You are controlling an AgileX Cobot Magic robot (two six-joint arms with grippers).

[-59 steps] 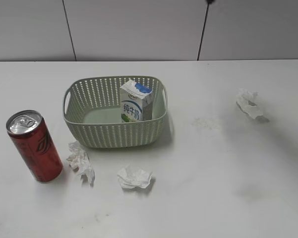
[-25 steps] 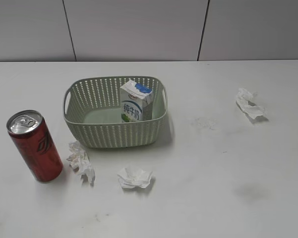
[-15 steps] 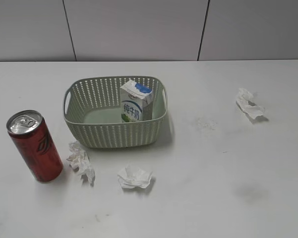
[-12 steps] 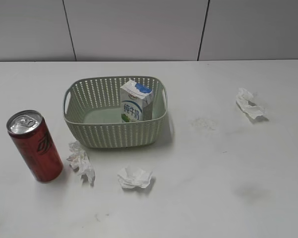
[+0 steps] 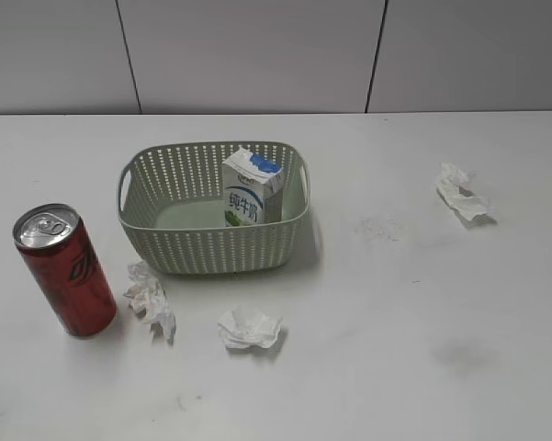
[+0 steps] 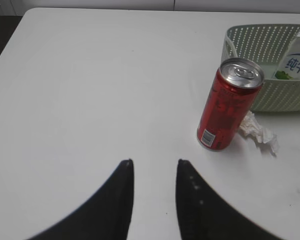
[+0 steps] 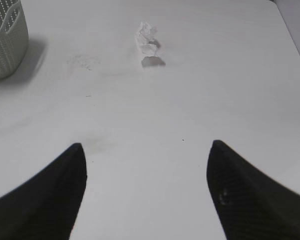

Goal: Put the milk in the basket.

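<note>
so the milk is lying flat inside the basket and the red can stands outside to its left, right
Not quite. The milk is standing upright inside the basket, not lying flat, as the exterior view shows. The rest holds: the red can stands on the table outside the basket, to its left in that view.

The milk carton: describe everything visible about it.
The milk carton is a small white box, seemingly of coated paperboard, with a blue patch on its folded top, blue characters down its front and green marks near the bottom. It stands upright inside the pale green basket, toward the right, its top rising above the rim. Its base is hidden by the basket wall. Neither gripper touches it. The left wrist view catches it partly at the frame edge.
</note>
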